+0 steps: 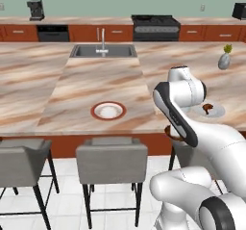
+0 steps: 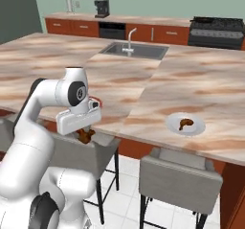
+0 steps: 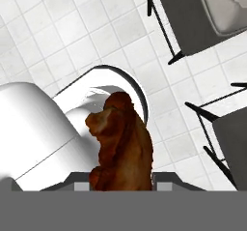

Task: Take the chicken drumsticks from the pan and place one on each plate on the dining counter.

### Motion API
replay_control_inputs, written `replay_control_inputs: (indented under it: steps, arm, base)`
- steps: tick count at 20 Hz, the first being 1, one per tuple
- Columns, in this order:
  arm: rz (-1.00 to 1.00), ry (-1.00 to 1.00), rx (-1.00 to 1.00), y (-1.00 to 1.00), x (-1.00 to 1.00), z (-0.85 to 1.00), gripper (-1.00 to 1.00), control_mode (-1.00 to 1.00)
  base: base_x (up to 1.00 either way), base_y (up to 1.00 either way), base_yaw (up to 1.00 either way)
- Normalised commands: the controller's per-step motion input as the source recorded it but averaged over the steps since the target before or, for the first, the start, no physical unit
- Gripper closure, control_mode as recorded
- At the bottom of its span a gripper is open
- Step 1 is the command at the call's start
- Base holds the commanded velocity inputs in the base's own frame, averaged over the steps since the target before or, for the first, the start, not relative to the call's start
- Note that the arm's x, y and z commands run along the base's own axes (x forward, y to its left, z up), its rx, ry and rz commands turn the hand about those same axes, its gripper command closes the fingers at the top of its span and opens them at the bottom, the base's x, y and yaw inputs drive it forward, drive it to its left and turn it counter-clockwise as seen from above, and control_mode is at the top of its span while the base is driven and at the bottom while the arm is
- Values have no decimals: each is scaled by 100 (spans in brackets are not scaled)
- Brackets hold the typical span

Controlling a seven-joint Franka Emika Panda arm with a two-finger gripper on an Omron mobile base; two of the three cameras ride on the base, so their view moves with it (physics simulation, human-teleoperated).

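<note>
Hand view | pincer [image 3: 120, 184] clamps glossy orange-brown chicken drumstick [image 3: 121, 143] | Base views | second drumstick [image 2: 186, 123] lies on pale round plate [image 2: 197, 130]

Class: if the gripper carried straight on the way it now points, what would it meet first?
The gripper, shut on a chicken drumstick, points down. Just beyond the drumstick lies the robot's own white body, then the tiled floor; the stools sit off to the side. Depth is unclear.

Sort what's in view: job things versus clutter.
Job: held drumstick, gripper, drumstick on plain plate, red-rimmed plate, dining counter.
Clutter: stools, vase, sink, coffee maker, stove.
</note>
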Motion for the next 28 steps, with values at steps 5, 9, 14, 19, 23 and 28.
replay_control_inputs:
  steps: [5, 9, 14, 19, 23, 28]
  arm:
    - [0, 0, 0, 0, 0, 0, 100, 100]
    - [0, 0, 0, 0, 0, 0, 100, 100]
    - [0, 0, 0, 0, 0, 0, 100, 100]
    - [0, 0, 0, 0, 0, 0, 100, 100]
    - [0, 0, 0, 0, 0, 0, 100, 100]
    - [0, 0, 0, 0, 0, 0, 100, 100]
  base:
    - [43, 43, -11]
    - [39, 43, -12]
    - [39, 37, -13]
    - [46, 32, -15]
    - [47, 30, -17]
    - [43, 34, -17]
